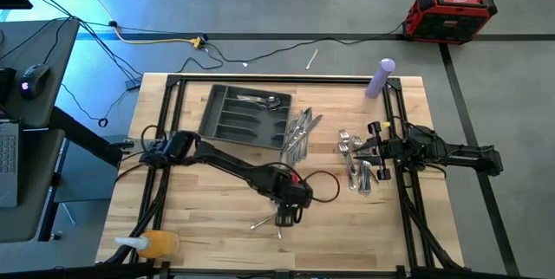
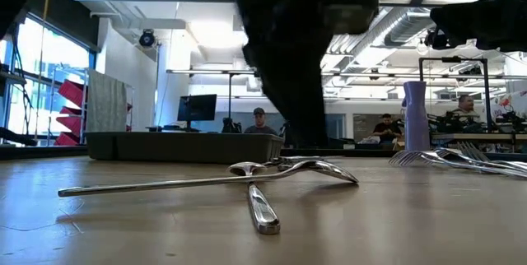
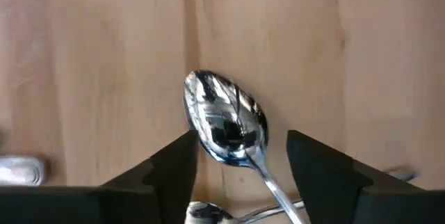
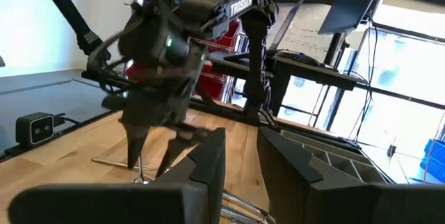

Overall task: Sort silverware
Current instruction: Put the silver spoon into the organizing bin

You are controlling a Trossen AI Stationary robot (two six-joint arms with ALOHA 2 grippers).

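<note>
**Fingers wide over a spoon**

Fingers (image 3: 167, 172) of the left gripper (image 1: 286, 214) stand wide apart, low over the near middle of the table (image 1: 208, 227). They hold nothing. A shiny spoon (image 3: 226, 120) lies flat on the wood between them, with its bowl facing down. A second spoon (image 3: 201, 213) lies across its handle, and in the low view the two make a cross.

I think the job right now is to pick up this one spoon. To do it well, the fingers should go down until they nearly touch the wood. Then they should squeeze the thin neck, not the round bowl, which could slip out. The lift should be slow and straight up, so the other spoon is not dragged along.

The right gripper (image 1: 375, 147) waits on the right, over the forks (image 1: 351, 145). Its fingers have only a thin gap, and I see nothing between them.

The big holder is the dark grey tray (image 1: 221, 114), on the far left part of the table. It has long slots side by side. The farthest slot has a few shiny pieces (image 1: 260, 100) in it, but I cannot tell what kind. The other slots look bare from above.

Most of the silverware is not in the tray yet. A bunch of knives (image 1: 299, 132) lies just right of the tray. The forks lie farther right, with more pieces (image 1: 362, 175) nearer to us.
</note>
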